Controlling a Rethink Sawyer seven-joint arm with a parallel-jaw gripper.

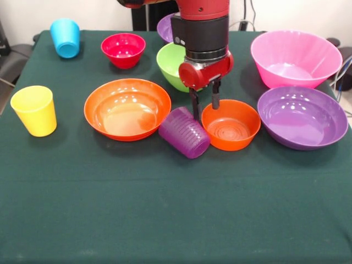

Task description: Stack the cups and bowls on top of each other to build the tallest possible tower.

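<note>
My gripper is open and empty, hanging low over the middle of the table. One fingertip is just behind the purple cup, which lies on its side. The other fingertip is over the far rim of the small orange bowl. The wide orange bowl sits left of the cup. The green bowl is partly hidden behind the arm. The small red bowl, blue cup and yellow cup stand upright on the left. The pink bowl and a purple bowl sit on the right. Each piece stands alone.
A second purple bowl peeks out behind the arm at the far edge. A dark green cloth covers the table. Black chairs or gear stand beyond the table's left and right edges.
</note>
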